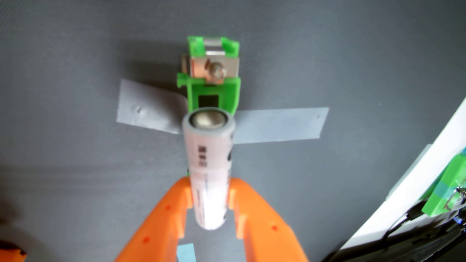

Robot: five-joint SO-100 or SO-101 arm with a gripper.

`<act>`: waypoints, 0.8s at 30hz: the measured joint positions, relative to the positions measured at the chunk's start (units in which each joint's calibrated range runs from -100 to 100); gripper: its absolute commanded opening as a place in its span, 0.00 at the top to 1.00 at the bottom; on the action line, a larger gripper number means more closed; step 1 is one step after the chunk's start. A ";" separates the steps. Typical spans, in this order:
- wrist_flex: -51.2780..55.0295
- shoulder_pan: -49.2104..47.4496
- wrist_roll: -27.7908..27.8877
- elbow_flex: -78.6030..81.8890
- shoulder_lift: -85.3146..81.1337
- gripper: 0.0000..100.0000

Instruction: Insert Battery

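— Where's the battery point(209, 161)?
— I see it clamped between my orange gripper point(209, 194) fingers, metal end pointing at the green holder point(213, 75), hovering just short of it.
— And the holder?
— Taped down with grey tape point(280, 126) on the dark mat point(75, 63).

White battery point(208, 161), green holder point(214, 93), orange gripper point(209, 194), grey mat point(75, 50).

Wrist cam is riding behind the orange gripper point(209, 187), looking down close at the grey mat point(75, 50) w/ green holder point(214, 95) ahead.
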 measured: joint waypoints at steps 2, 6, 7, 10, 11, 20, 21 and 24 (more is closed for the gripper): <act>0.00 0.00 0.00 0.00 0.17 0.99; -0.25 0.00 0.00 0.00 0.17 0.99; -0.33 0.00 0.00 0.00 0.17 0.99; -0.84 -0.16 0.00 0.09 0.17 0.99; -1.51 -0.33 0.00 0.36 0.17 0.99; -3.35 -0.49 0.00 1.72 0.25 0.98; -3.43 -0.49 0.00 1.81 0.25 0.98; -3.68 -0.49 0.00 2.44 0.25 0.98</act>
